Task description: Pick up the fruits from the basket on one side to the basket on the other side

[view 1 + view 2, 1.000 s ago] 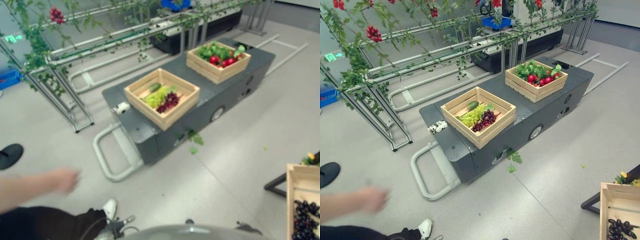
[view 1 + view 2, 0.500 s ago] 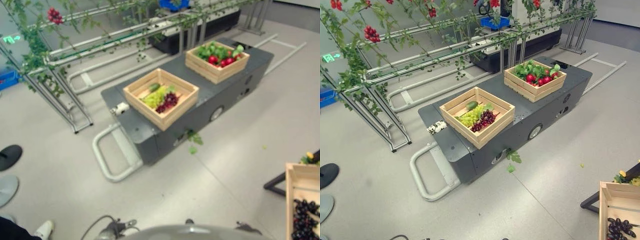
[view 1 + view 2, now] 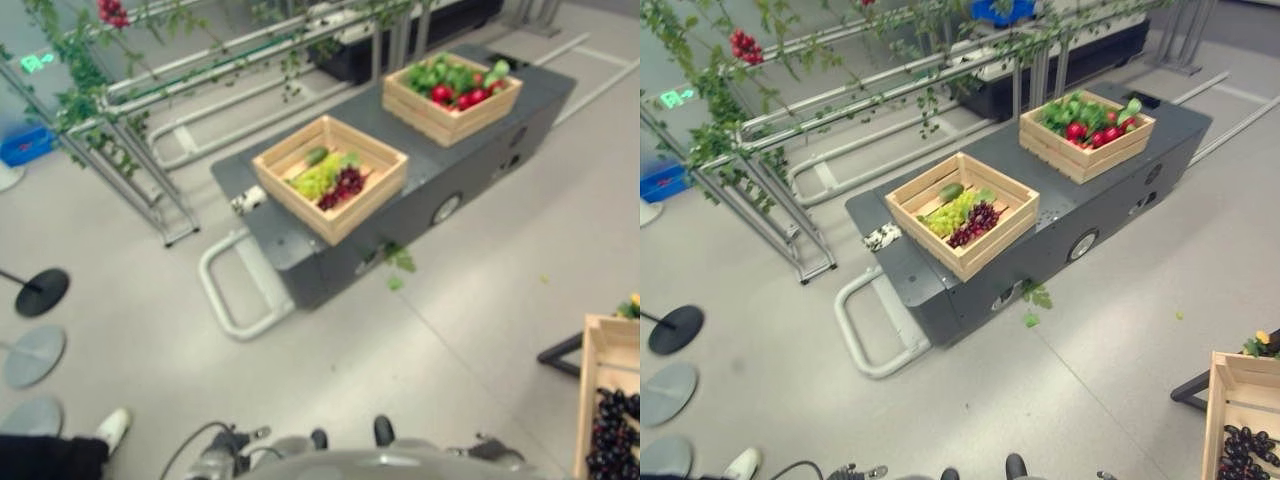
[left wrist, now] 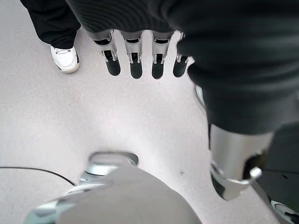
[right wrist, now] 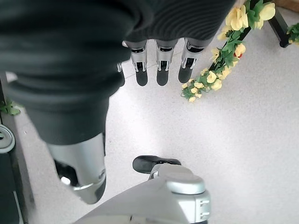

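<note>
Right eye view has the green grapes (image 3: 951, 214) and dark grapes (image 3: 974, 219) in the near wooden crate (image 3: 1002, 232) on the grey cart (image 3: 1095, 195), both soft and squishy I'd guess, so lift by the stem, while left hand (image 4: 135, 58) and right hand (image 5: 161, 60) hang empty, fingers straight.
</note>
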Controlling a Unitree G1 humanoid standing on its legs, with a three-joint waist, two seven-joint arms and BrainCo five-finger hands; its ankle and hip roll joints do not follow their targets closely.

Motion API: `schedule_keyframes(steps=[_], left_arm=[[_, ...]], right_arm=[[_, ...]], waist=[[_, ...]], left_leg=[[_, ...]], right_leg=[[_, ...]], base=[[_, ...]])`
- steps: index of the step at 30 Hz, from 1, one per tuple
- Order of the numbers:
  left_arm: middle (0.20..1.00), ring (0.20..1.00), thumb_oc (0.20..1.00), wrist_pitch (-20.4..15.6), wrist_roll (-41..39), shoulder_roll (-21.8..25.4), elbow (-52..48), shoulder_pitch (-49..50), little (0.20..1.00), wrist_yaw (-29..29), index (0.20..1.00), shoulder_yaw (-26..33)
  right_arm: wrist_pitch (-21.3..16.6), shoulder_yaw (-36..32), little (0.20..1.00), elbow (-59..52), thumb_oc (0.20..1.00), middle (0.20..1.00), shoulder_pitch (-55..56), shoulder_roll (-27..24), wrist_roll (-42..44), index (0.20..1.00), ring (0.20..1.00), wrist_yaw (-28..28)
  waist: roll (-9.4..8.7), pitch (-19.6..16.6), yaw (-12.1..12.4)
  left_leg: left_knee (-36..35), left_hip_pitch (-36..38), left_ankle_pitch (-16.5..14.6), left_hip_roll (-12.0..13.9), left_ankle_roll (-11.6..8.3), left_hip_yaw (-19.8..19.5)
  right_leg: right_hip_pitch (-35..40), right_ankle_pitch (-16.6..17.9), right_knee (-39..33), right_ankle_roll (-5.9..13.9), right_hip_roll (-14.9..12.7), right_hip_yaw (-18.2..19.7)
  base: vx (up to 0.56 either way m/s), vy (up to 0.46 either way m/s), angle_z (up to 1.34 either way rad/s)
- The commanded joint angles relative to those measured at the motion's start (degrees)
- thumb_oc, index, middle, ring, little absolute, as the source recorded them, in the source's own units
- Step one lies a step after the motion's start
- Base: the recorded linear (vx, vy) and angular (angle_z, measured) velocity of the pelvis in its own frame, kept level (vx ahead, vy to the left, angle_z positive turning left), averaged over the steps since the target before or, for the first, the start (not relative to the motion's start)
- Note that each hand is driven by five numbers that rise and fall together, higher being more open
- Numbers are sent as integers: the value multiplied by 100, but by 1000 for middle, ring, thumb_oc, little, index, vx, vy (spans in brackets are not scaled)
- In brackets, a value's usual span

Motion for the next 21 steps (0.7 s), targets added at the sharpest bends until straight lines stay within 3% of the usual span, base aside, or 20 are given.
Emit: schedule_keyframes(steps=[1,4,11,13,16,21], left_arm=[[1000,1000,1000,9,-38,-449,186,46,1000,179,1000,-7],[1000,1000,1000,27,-249,-477,296,167,1000,247,1000,96],[1000,1000,1000,17,-623,-455,288,369,1000,291,1000,381],[1000,1000,1000,7,-684,-431,251,414,1000,321,1000,436],[1000,1000,1000,-45,-732,-376,214,440,1000,379,1000,457],[1000,1000,1000,-91,-711,-227,145,292,1000,461,1000,409]], right_arm=[[-74,39,1000,-22,1000,1000,-79,-54,138,1000,1000,-161],[-79,82,1000,-31,1000,1000,-95,-26,152,1000,1000,-233],[-115,194,1000,-104,1000,1000,-95,67,211,1000,1000,-271],[-116,249,1000,-104,1000,1000,-94,111,198,1000,1000,-258],[-125,327,1000,-121,1000,1000,-104,185,194,1000,1000,-247],[-125,406,1000,-189,1000,1000,-150,337,247,1000,1000,-245]], waist=[[-99,-124,62],[-117,61,224],[-9,200,513],[17,144,581],[-10,25,648],[-220,-28,747]], left_leg=[[-798,-705,2,-30,683,119],[-1479,-1316,369,256,656,165],[-2156,-1350,926,732,527,96],[-2240,-1148,943,860,518,99],[-2252,-1008,1089,1026,462,-51],[-2113,-1022,1152,958,559,46]], right_leg=[[228,-559,4,482,349,-207],[398,-694,4,491,508,-20],[864,-1012,4,379,891,442],[958,-1109,4,366,940,584],[1033,-1272,4,360,880,729],[1170,-1462,4,469,533,685]], base=[[114,-37,16],[127,-36,11],[144,-3,-41],[151,79,-60],[156,116,-48],[155,158,5]])
